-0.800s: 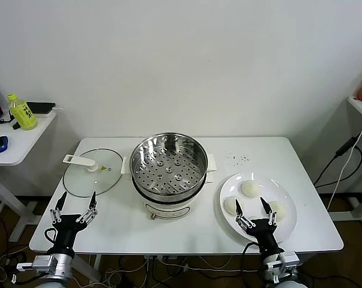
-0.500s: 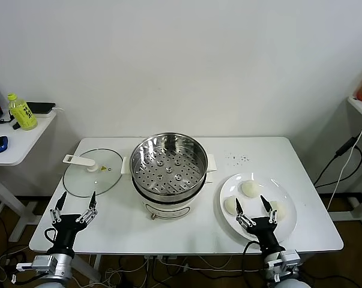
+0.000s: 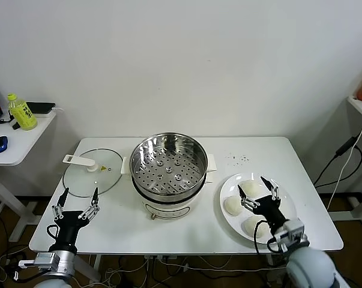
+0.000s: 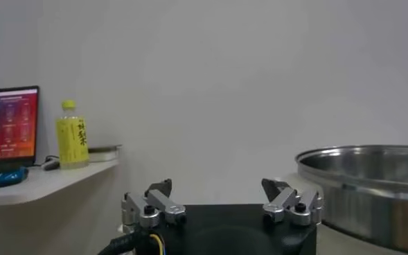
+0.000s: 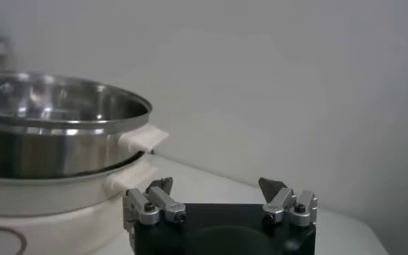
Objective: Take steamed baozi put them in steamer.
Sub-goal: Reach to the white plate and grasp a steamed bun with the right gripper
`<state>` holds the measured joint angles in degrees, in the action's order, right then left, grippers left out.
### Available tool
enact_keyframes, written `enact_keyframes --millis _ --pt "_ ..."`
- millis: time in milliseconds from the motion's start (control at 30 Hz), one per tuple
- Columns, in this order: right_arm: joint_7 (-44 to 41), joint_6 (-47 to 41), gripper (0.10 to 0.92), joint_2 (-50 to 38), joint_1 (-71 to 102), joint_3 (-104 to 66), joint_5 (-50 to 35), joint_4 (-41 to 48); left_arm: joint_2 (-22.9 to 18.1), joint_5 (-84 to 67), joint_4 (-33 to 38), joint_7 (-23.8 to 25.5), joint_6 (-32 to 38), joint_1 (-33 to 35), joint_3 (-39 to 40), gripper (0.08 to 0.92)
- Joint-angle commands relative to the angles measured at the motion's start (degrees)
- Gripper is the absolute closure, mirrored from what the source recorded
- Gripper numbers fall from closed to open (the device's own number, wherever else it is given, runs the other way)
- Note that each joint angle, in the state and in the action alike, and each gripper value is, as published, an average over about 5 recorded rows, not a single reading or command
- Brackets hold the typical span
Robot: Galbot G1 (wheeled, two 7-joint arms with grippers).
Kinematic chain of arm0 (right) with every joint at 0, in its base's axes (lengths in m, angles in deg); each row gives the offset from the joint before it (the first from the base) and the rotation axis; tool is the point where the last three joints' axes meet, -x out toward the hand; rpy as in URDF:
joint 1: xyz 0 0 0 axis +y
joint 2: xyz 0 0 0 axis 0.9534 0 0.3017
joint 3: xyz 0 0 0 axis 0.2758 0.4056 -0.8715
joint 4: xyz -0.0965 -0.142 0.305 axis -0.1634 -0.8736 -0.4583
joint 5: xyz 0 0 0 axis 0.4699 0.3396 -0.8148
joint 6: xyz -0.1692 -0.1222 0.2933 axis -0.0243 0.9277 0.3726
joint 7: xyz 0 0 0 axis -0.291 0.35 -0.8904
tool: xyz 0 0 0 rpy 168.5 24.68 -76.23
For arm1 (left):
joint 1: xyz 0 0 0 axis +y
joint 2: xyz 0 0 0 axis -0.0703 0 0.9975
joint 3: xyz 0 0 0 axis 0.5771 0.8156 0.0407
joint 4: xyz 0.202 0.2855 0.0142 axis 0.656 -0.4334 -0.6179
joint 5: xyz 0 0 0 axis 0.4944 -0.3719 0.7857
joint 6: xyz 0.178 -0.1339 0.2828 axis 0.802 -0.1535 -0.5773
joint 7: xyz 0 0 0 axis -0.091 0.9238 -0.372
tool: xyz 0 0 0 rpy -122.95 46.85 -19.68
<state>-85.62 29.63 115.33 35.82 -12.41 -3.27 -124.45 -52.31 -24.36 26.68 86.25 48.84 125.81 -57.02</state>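
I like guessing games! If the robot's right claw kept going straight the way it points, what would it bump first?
Probably the bun at the plate's far side: the open right claw points at it. Depth is hard to judge.

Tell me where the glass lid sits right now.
In the head view the glass lid lies flat on the table, on the robot's left, just beside the steamer.

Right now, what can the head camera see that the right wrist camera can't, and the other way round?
Only the head view shows the baozi on the white plate, the glass lid, the perforated tray and the left gripper, parked near the table's front edge. Only the right wrist view shows the steamer's side handle from close by. Both show the steamer and the open right gripper, over the plate.
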Motion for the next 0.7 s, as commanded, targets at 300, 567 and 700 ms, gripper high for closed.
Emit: enact_keyframes --millis 300,567,700 --pt "-21.71 -11.96 0.203 -18.93 -12.07 5.35 4.49 5.06 -0.71 0.96 -0.96 0.13 -0.58 -1.06 0.04 0.177" --pt "-26.64 -11.99 0.203 -26.68 -31.30 22.13 1.70 11.45 -1.06 2.65 -1.27 -0.20 -0.60 -1.39 1.35 0.177" --pt "-28.87 -12.15 0.203 -26.05 -46.66 36.51 1.30 15.65 -1.34 3.03 -1.28 -0.59 -0.52 -1.32 2.07 0.177"
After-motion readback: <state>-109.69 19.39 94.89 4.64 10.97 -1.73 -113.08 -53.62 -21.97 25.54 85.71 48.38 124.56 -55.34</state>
